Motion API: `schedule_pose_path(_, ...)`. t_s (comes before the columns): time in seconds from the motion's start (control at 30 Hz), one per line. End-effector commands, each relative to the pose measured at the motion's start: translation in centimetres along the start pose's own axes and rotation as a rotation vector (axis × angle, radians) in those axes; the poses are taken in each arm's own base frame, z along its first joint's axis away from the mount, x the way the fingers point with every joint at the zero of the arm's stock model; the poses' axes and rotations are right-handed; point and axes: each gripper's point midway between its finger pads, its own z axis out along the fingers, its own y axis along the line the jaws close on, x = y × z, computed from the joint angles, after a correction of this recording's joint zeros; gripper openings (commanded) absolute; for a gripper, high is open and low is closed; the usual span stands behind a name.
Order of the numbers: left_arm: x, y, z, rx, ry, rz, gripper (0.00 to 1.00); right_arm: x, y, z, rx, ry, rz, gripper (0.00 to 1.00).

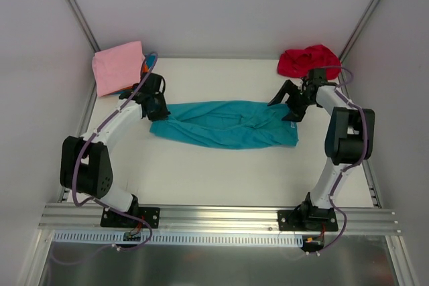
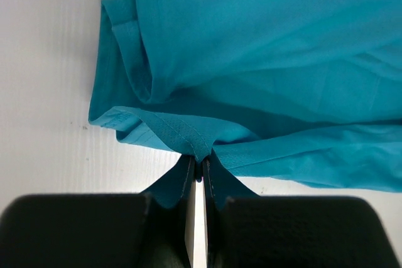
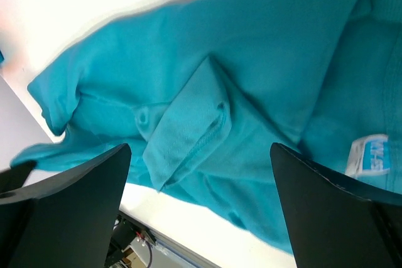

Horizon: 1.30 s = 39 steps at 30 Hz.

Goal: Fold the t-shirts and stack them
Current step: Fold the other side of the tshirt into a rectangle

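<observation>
A teal t-shirt lies stretched in a long band across the middle of the table. My left gripper is shut on its left end, and the left wrist view shows a hemmed fold of teal cloth pinched between the fingers. My right gripper hangs open just above the shirt's right end with nothing between its fingers. Below it the teal shirt shows a loose sleeve and a small white neck label. A folded pink t-shirt lies at the back left. A crumpled red t-shirt sits at the back right.
A bit of orange and blue cloth peeks out beside the pink shirt, behind the left arm. White walls with metal posts close in the table on the left, back and right. The aluminium rail carrying both arm bases runs along the near edge.
</observation>
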Motion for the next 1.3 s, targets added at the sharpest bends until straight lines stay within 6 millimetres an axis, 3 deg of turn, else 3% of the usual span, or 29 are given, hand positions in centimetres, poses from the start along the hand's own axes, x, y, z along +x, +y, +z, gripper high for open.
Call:
schedule_pose_path(0.0, -3.0, -0.8, -0.3, -0.010, -0.058, 0.024, 0.00, 0.6, 1.6, -3.2, -0.047, -0.051, -0.056, 1.00)
schedule_pose_path(0.1, -4.0, -1.0, -0.1, -0.018, -0.069, 0.024, 0.00, 2.0, 2.4, -4.2, -0.083, -0.040, -0.076, 0.99)
schedule_pose_path(0.23, -4.9, -0.9, 0.7, -0.029, -0.067, 0.014, 0.00, 3.4, 1.7, -4.7, -0.069, -0.034, -0.087, 1.00)
schedule_pose_path(0.43, -5.7, -0.1, 2.3, -0.060, -0.035, -0.013, 0.00, 4.2, 1.4, -5.2, -0.057, -0.026, -0.105, 0.99)
schedule_pose_path(0.8, -3.8, 3.0, 4.2, -0.134, 0.050, -0.079, 0.02, 5.3, 2.1, -4.5, -0.091, 0.018, -0.116, 1.00)
schedule_pose_path(0.83, -3.5, 3.3, 4.6, -0.139, 0.064, -0.084, 0.27, 5.5, 2.4, -4.4, -0.099, 0.024, -0.121, 1.00)
schedule_pose_path(0.9, -3.2, 3.2, 4.9, -0.134, 0.077, -0.090, 0.62, 6.2, 3.5, -4.2, -0.118, 0.043, -0.150, 0.99)
schedule_pose_path(0.93, -2.9, 3.4, 5.1, -0.140, 0.082, -0.093, 0.98, 6.4, 3.9, -4.2, -0.124, 0.045, -0.165, 1.00)
schedule_pose_path(1.1, -3.1, 3.3, 4.9, -0.118, 0.041, -0.119, 0.99, 8.0, 5.5, -3.8, -0.124, 0.073, -0.220, 0.99)
schedule_pose_path(1.27, -4.1, 2.0, 1.2, -0.005, -0.112, -0.166, 0.99, 9.6, 7.2, -2.9, -0.133, 0.109, -0.265, 0.99)
